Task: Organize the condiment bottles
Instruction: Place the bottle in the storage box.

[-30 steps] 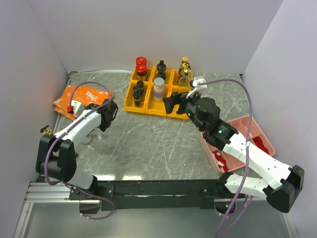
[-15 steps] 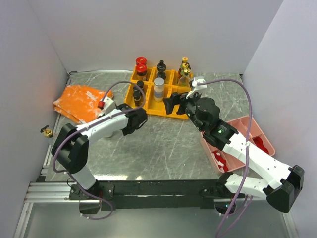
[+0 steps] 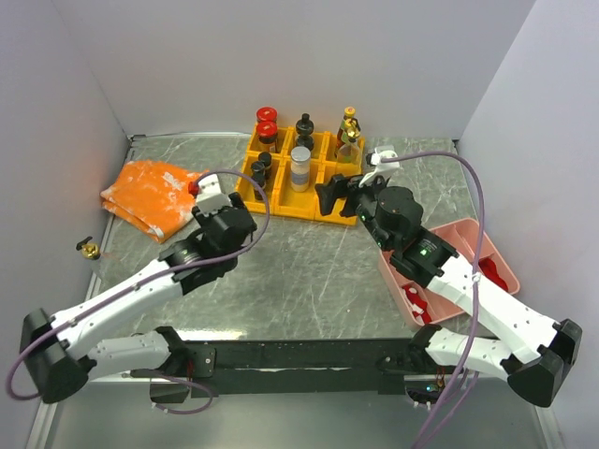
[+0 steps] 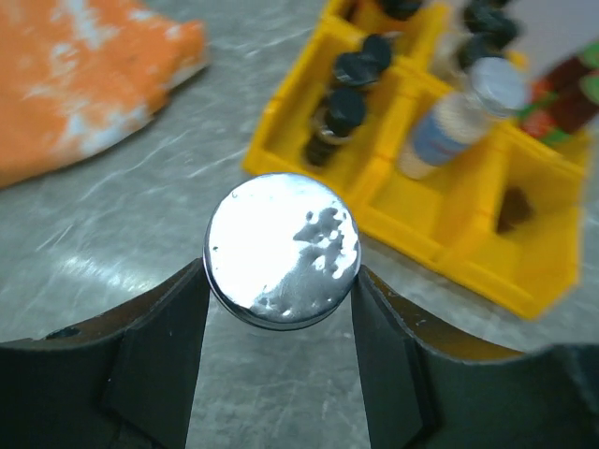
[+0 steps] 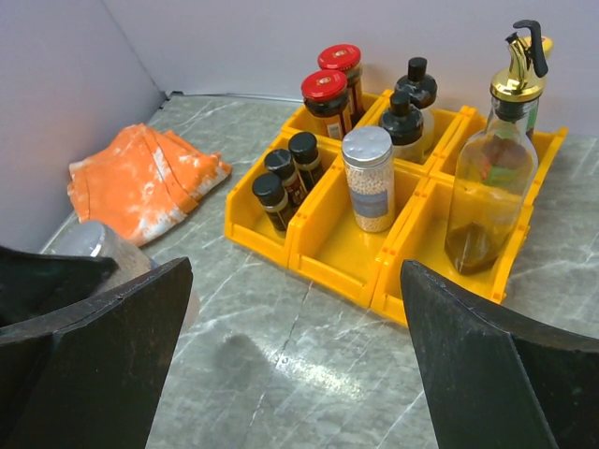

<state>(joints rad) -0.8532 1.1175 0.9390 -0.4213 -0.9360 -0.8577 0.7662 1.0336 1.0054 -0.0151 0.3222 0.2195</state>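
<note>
My left gripper (image 4: 281,274) is shut on a jar with a silver cap (image 4: 281,248), one finger on each side of the cap. In the top view that gripper (image 3: 227,227) is just left of the yellow bins (image 3: 285,201) and covers the jar. The bins hold two red-capped jars (image 3: 267,123), a black-topped bottle (image 3: 304,126), a gold-capped oil bottle (image 5: 491,178), a silver-capped shaker (image 5: 368,178) and three small black-capped bottles (image 5: 285,178). My right gripper (image 5: 295,281) stands wide open and empty in front of the bins, seen in the top view (image 3: 339,194) at their right front corner.
An orange cloth (image 3: 150,192) lies at the left near the wall. A pink tray (image 3: 487,245) with red and white packets sits at the right under my right arm. A small brass-coloured object (image 3: 89,249) lies at the table's left edge.
My left arm has swung from beside the orange cloth rightward to the bins, still shut on the silver-capped jar. The right arm has barely moved.
</note>
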